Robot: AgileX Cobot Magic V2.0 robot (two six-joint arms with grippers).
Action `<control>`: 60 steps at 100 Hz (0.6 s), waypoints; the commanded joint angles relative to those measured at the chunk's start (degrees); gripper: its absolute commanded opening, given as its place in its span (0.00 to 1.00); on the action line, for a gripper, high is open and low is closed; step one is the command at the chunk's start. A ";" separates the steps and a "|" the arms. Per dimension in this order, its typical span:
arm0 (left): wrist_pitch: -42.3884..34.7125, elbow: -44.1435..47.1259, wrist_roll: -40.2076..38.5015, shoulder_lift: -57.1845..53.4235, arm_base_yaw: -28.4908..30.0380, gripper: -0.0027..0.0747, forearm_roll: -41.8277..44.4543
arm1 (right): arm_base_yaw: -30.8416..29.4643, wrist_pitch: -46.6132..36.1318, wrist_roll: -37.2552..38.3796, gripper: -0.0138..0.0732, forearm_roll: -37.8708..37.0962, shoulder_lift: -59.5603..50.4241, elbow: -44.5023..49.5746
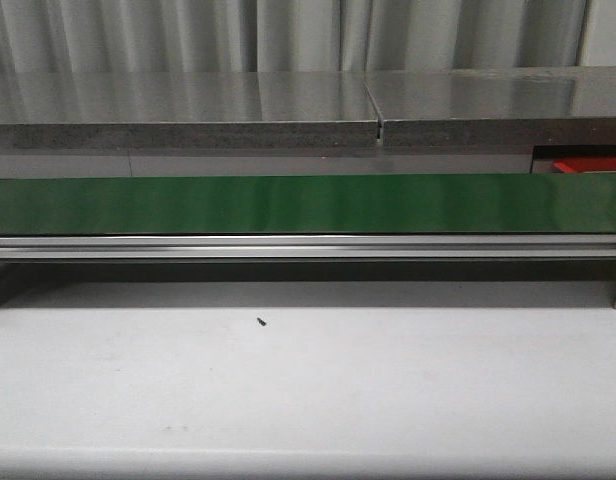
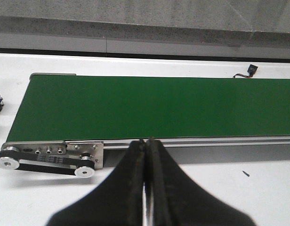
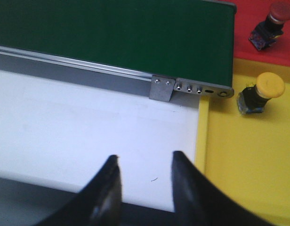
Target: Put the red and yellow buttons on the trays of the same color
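Looks finished, or nearly so, judging by the right wrist view: yellow button (image 3: 260,94) lying on the yellow tray (image 3: 248,169), red button (image 3: 272,21) lying on the red tray (image 3: 248,42), each on its matching colour. No further buttons visible on the belt (image 1: 308,203) in any view, so nothing evidently left to sort; cannot rule out more arriving or sitting out of frame.

Left end effector (image 2: 147,146) pressed fully closed, holding nothing, hovering over the white table (image 1: 308,390) just in front of the belt's pulley end. Right end effector (image 3: 144,162) parted moderately, also empty, poised above the table near the yellow tray's edge, both buttons well apart from it.

Around: belt frame and rail along the near side, a small dark speck (image 1: 261,322) on the table, a grey shelf (image 1: 188,110) behind, a loose connector (image 2: 251,69) beyond the belt. A small dark part at the left wrist view's edge, too cropped to identify. Nothing obstructing either tray.
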 commanded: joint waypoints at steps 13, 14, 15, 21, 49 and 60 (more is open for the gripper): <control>-4.58 -1.63 0.15 0.29 -0.46 0.01 -0.57 | 0.01 -3.38 -0.24 0.02 0.24 -0.56 -1.33; -4.58 -1.63 0.15 0.29 -0.46 0.01 -0.57 | 0.01 -3.38 -0.24 0.02 0.24 -0.56 -1.33; -4.58 -1.63 0.15 0.29 -0.46 0.01 -0.57 | 0.01 -3.38 -0.24 0.03 0.24 -0.56 -1.33; -4.58 -1.63 0.15 0.29 -0.46 0.01 -0.57 | 0.01 -3.38 -0.24 0.02 0.24 -0.56 -1.33; -5.19 -1.63 0.15 0.29 -0.46 0.01 -0.57 | 0.01 -2.87 -0.24 0.02 0.24 -0.56 -1.33; -4.89 -1.63 0.15 0.29 -0.46 0.01 -0.57 | 0.01 -2.87 -0.24 0.02 0.24 -0.56 -1.33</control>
